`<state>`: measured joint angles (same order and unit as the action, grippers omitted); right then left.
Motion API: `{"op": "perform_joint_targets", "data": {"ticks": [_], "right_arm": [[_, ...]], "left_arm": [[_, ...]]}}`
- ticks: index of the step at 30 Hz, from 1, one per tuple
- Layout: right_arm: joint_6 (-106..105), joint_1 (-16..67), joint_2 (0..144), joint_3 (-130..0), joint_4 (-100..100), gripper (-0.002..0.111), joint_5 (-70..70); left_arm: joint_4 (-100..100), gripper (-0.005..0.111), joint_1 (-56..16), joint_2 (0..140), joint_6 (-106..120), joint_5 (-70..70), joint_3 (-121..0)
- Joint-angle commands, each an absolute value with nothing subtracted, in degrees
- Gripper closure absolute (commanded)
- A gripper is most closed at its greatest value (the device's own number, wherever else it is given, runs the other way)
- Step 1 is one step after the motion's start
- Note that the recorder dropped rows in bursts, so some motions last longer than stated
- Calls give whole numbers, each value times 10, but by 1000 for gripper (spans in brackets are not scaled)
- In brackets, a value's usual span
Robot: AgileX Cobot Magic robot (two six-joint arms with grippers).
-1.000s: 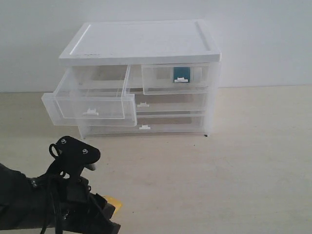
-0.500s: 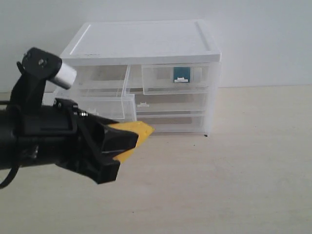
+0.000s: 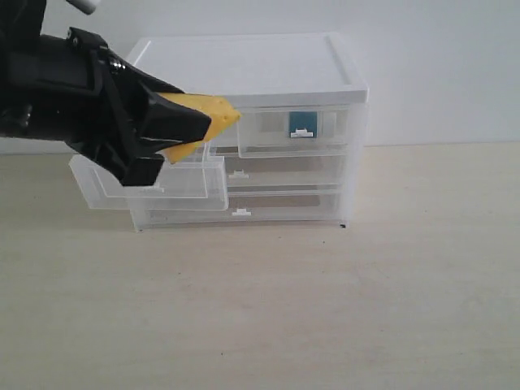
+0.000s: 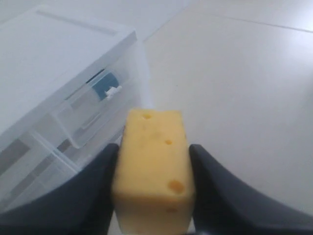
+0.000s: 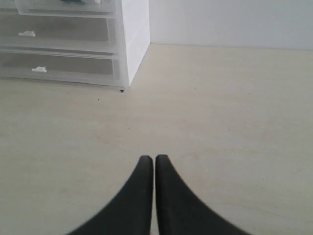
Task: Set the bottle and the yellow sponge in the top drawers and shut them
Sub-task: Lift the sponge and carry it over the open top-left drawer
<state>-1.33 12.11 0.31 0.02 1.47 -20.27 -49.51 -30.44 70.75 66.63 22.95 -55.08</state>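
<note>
My left gripper (image 3: 188,142) is shut on the yellow sponge (image 3: 213,111), which it holds up in front of the white-topped cabinet (image 3: 244,69), about level with the top drawers. The left top drawer (image 3: 199,183) is pulled out, and the arm hides part of it. The right top drawer (image 3: 268,134) is shut, with the teal bottle (image 3: 302,122) inside it. In the left wrist view the sponge (image 4: 154,171) sits between both black fingers (image 4: 215,181), and the bottle (image 4: 102,88) shows through the clear drawer front. My right gripper (image 5: 154,159) is shut and empty, low over the table.
Two full-width clear drawers (image 3: 284,203) below the top row are shut, and they also show in the right wrist view (image 5: 63,36). The pale wooden table (image 3: 366,292) stretches out in front of and to the right of the cabinet. A white wall stands behind.
The left arm has lifted the sponge from low at the table's front left up to the cabinet's top drawers. The right gripper has stayed shut.
</note>
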Motion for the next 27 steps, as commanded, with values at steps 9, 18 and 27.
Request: {"op": "perform_joint_targets", "data": {"ticks": [9,18,27], "right_arm": [[-14,120,0,0,10,108,-199],[-14,120,0,0,10,108,-199],[-14,120,0,0,10,108,-199]], "left_arm": [[-284,103,-201,812,688,392,-694],[-292,103,-157,904,767,452,-781],[-340,103,-137,972,801,495,-808]]}}
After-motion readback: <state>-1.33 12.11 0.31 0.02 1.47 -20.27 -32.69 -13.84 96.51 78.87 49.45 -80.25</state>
